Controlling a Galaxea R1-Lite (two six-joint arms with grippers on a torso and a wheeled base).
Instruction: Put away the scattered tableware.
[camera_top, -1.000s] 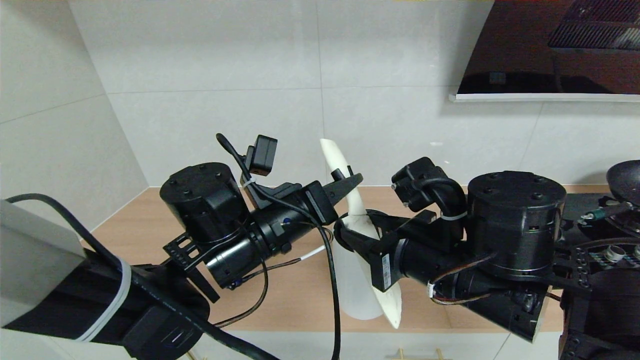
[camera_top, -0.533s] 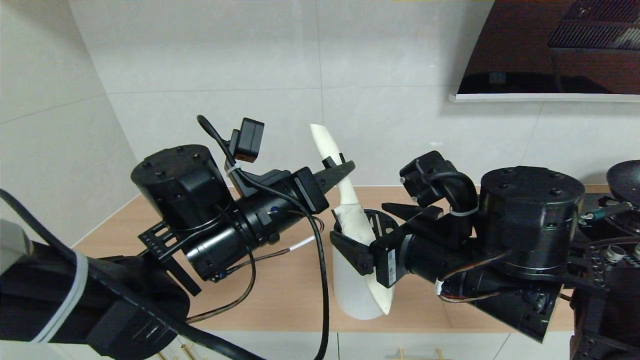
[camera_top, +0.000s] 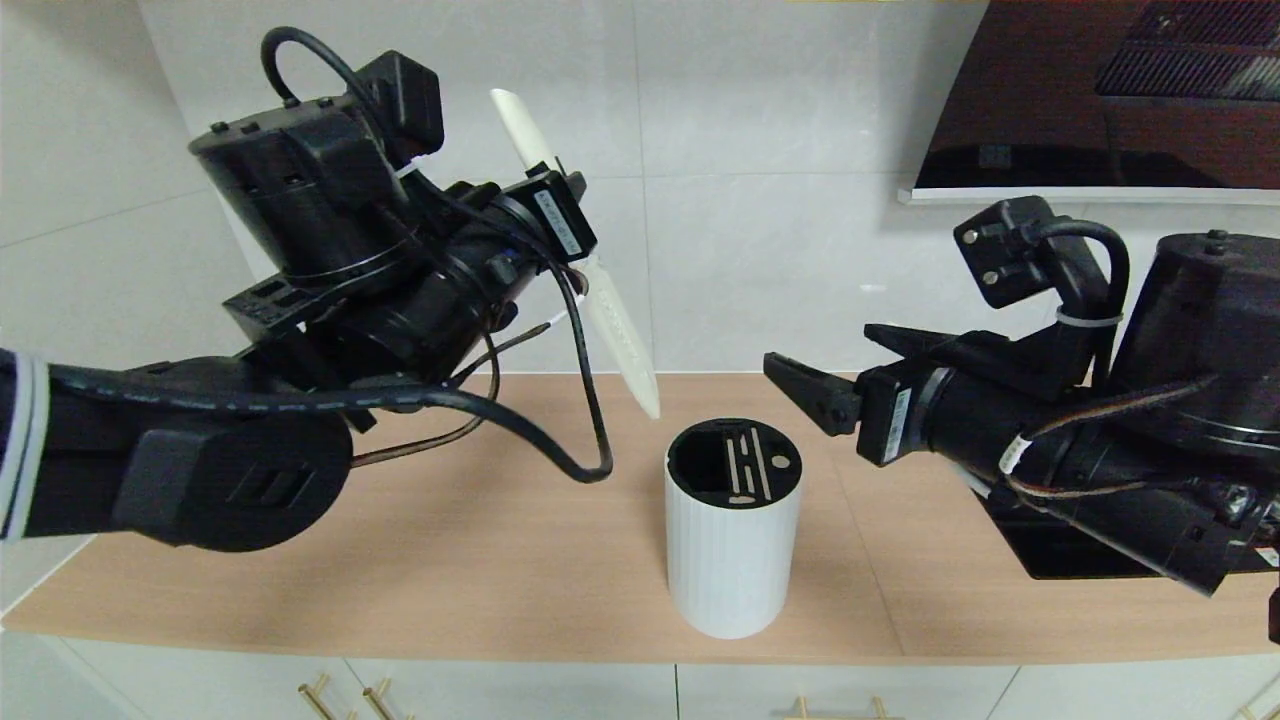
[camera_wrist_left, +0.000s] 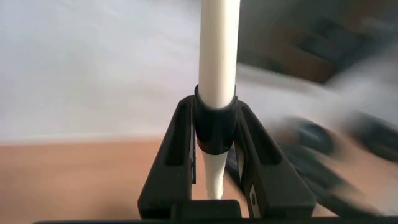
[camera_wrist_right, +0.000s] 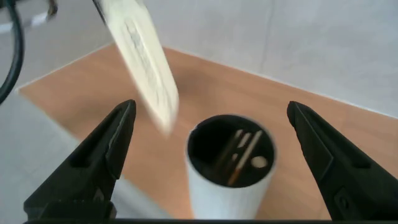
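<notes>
Up and left went the left tool (camera_top: 565, 200), lifting the white knife (camera_top: 620, 335) out of the right tool (camera_top: 820, 347), which pulled back and now stands wide open with nothing in it. The left tool is closed tight on the knife's smooth cream handle, and the knife hangs tilted in the air, its flat pale blade pointing down toward the white ribbed holder (camera_top: 733, 560) on the wooden table (camera_top: 500, 560), not touching it. Small dark marks run along the blade, too small to read.
</notes>
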